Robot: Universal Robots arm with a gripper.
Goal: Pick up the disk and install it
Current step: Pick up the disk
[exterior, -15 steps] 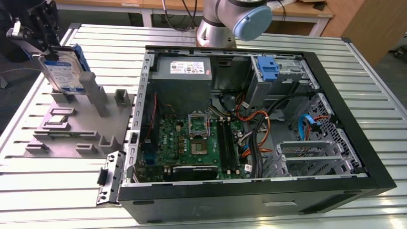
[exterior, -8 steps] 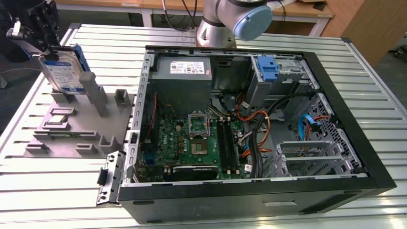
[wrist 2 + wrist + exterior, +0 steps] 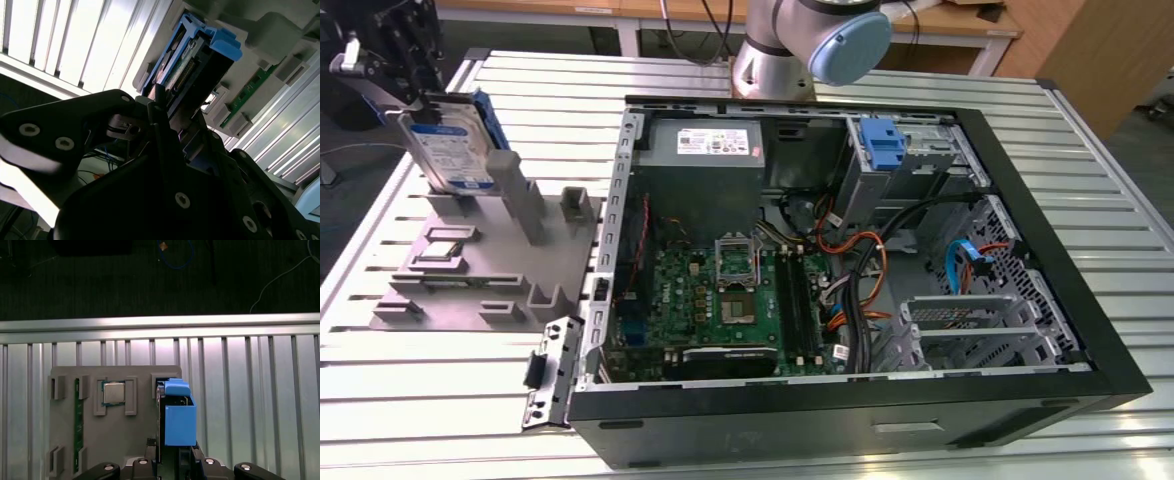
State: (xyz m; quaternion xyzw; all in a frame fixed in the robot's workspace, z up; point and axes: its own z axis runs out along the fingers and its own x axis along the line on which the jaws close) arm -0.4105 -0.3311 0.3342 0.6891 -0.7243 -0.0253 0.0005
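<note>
The disk (image 3: 447, 150), a silver drive with a blue-and-white label and blue rails, stands on edge and slightly tilted over the grey holder block (image 3: 454, 270) at the exterior view's left. My gripper (image 3: 424, 108) is shut on its upper end. In the second wrist view the dark fingers (image 3: 165, 135) clamp both faces of the disk (image 3: 200, 55) at my gripper (image 3: 172, 115). The first wrist view looks down the disk's blue rail (image 3: 179, 415), which runs out from my gripper (image 3: 175, 457) over the holder block (image 3: 100, 440).
An open computer case (image 3: 854, 260) lies on the slatted metal table, right of the holder block, with a power supply (image 3: 707, 140), a motherboard and a drive bay holding a blue bracket (image 3: 887, 145). A processor chip (image 3: 114, 392) and a green memory stick (image 3: 78, 415) rest in the block.
</note>
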